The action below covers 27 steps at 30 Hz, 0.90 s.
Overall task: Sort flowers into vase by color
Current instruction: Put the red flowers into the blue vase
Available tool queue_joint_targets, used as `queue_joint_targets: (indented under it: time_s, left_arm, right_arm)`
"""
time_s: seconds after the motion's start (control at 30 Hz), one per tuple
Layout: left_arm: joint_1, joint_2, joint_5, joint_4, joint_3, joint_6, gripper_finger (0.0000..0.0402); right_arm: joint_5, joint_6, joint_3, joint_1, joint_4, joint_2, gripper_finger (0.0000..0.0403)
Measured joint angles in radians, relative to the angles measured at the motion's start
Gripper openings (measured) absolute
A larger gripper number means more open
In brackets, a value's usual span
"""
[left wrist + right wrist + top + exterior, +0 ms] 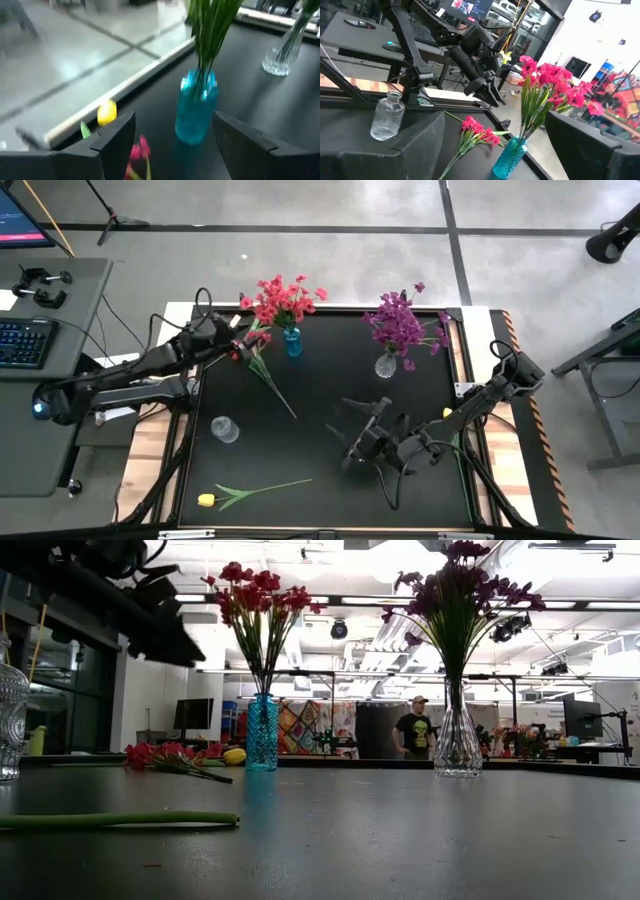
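The left gripper (238, 340) hangs wide open at upper left, above a loose red flower (262, 370) beside the blue vase (292, 341). The right gripper (352, 432), also wide open and empty, waits at lower right.

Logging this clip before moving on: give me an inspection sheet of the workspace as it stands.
Surface: black table, bare in the middle.
Job's things: red flowers in blue vase; purple flowers in clear vase; red stem and yellow tulips lying loose; empty glass vase.
Clutter: nothing seen.
Grippers: left gripper open beside the blue vase; right gripper open mid-table, holding nothing.
Cables: black cables along both arms.
Surroundings: keyboard on side desk; person far behind.
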Motion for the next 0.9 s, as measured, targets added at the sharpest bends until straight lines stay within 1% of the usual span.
queue_joint_targets:
  time_s: [0.1,0.17,0.23,0.3,0.37,0.4,0.47,0.57,0.7,0.8,0.9]
  left_arm:
    - [0.0,-0.029,0.038,-0.084,0.0,-0.066,0.0251]
    - [0.0,-0.053,0.111,-0.097,0.0,-0.108,0.0251]
    - [0.0,-0.09,0.208,-0.089,0.0,-0.135,0.0251]
    - [-0.001,-0.132,0.284,-0.067,0.0,-0.157,0.0251]
    - [-0.001,-0.18,0.335,-0.063,0.0,-0.184,0.0251]
    - [-0.002,-0.207,0.352,-0.062,0.0,-0.192,0.0251]
    - [-0.01,-0.261,0.382,-0.061,0.0,-0.204,0.0251]
    - [-0.038,-0.34,0.4,-0.061,0.0,-0.232,0.0251]
    - [-0.084,-0.43,0.403,-0.061,0.0,-0.267,0.0251]
    - [-0.113,-0.481,0.401,-0.06,0.0,-0.272,0.0251]
    - [-0.131,-0.508,0.391,-0.06,0.0,-0.286,0.0251]
  right_arm:
    - [-0.003,0.126,0.0,-0.014,-0.069,0.0,0.0334]
    - [-0.039,0.266,0.0,-0.039,-0.17,0.0,0.0334]
    - [-0.135,0.436,0.0,-0.077,-0.286,0.0,0.0334]
    - [-0.252,0.615,0.0,-0.125,-0.382,0.004,0.0334]
    - [-0.342,0.756,0.0,-0.173,-0.428,0.019,0.0334]
    - [-0.377,0.796,0.0,-0.194,-0.436,0.032,0.0334]
    - [-0.449,0.82,0.0,-0.229,-0.409,0.068,0.0334]
    - [-0.536,0.821,0.0,-0.266,-0.303,0.138,0.0334]
    - [-0.592,0.832,0.008,-0.319,-0.152,0.244,0.0334]
    - [-0.62,0.851,0.074,-0.358,-0.13,0.33,0.0334]
    - [-0.683,0.838,0.179,-0.393,-0.142,0.426,0.0334]
